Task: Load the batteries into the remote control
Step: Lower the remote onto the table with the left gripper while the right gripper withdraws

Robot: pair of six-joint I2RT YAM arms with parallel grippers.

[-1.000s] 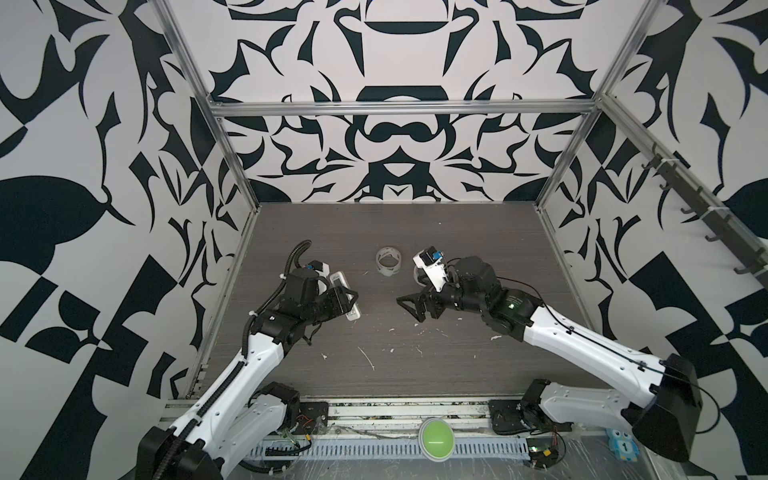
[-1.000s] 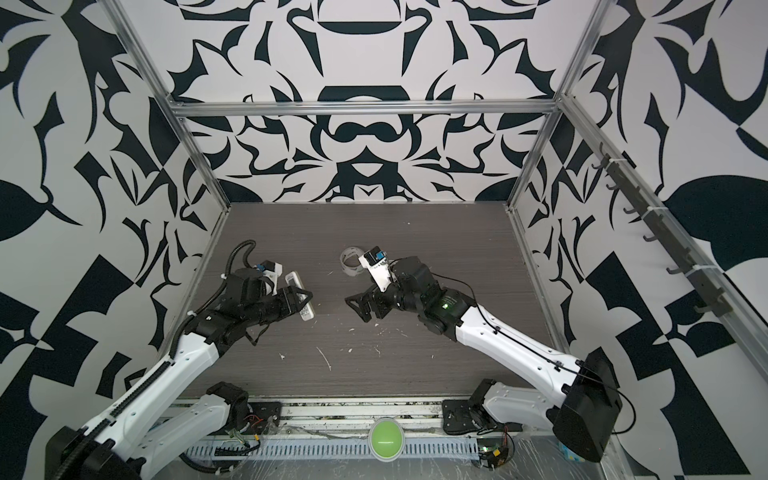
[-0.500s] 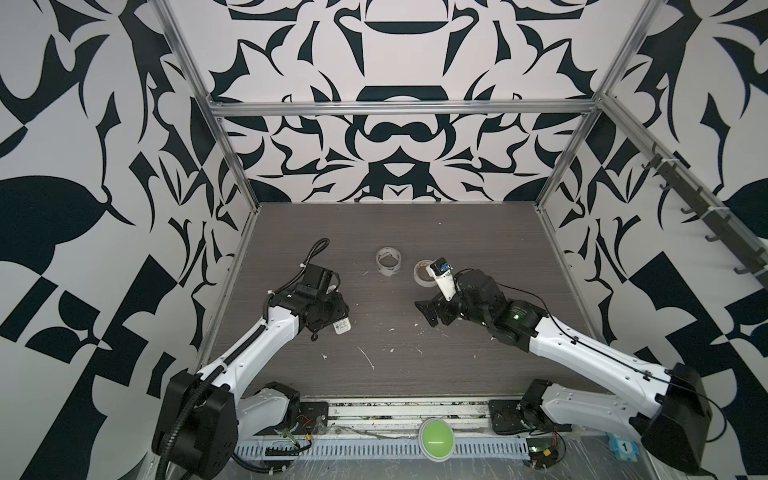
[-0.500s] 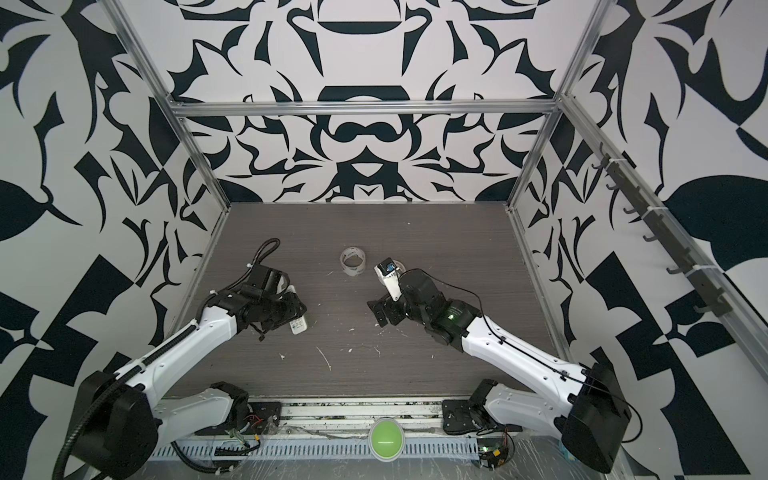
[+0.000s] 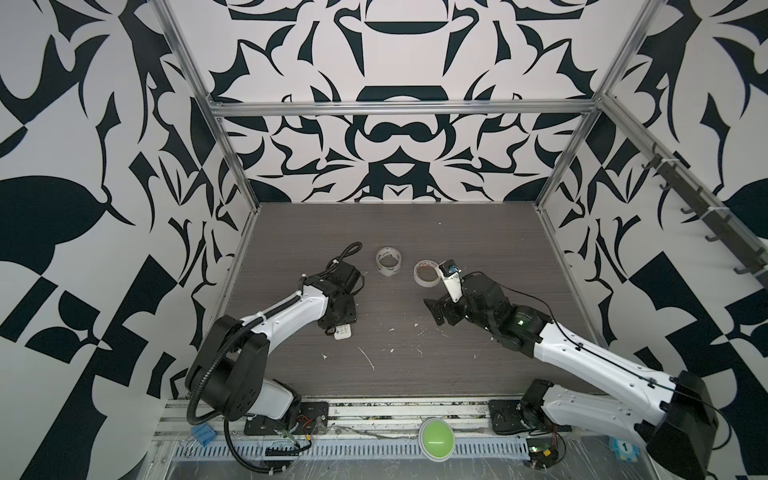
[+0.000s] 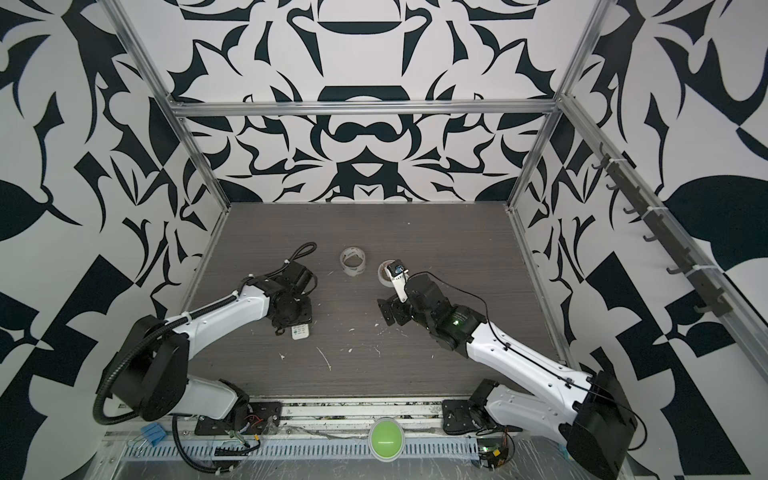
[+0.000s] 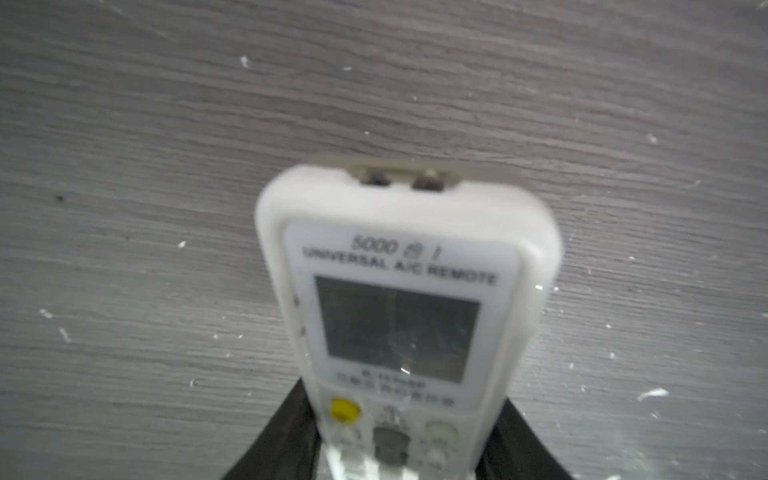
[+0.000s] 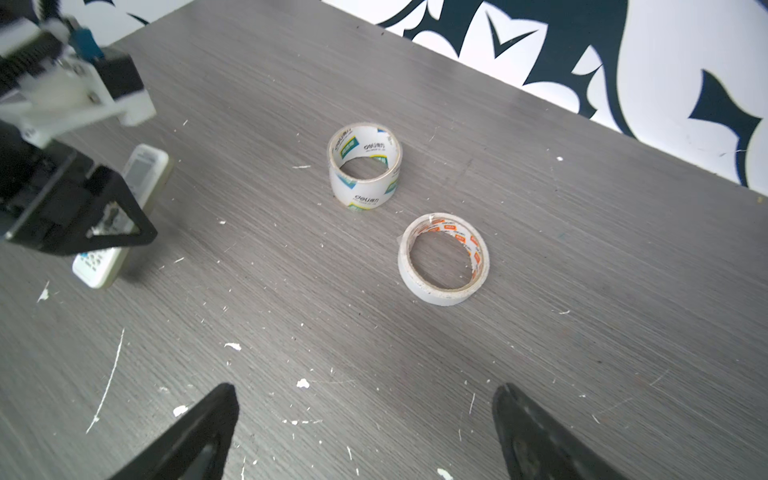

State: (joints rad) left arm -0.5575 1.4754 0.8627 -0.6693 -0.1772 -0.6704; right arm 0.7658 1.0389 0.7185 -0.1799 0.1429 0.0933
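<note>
While left gripper (image 7: pixel 401 444) clamps the remote (image 7: pixel 399 316), right gripper (image 8: pixel 365 392) near it gapes empty; no batteries visible, loading unconfirmed.

- Table (image 5: pixel 415 232): dark grey wood grain, fills the middle of both top views and has patterned walls on three sides.
- Tall tape roll (image 5: pixel 388 261): sits hole up just left of centre, with green and blue print inside.
- Low tape roll (image 5: pixel 424 273): white with orange print inside, sits hole up near the tall roll's right, not touching it.
- White flecks (image 5: pixel 368 358): scattered over the lower middle, one a long thin streak.
- Remote (image 5: pixel 343 331): white and tilted, left of centre; contact with the table is unclear.
</note>
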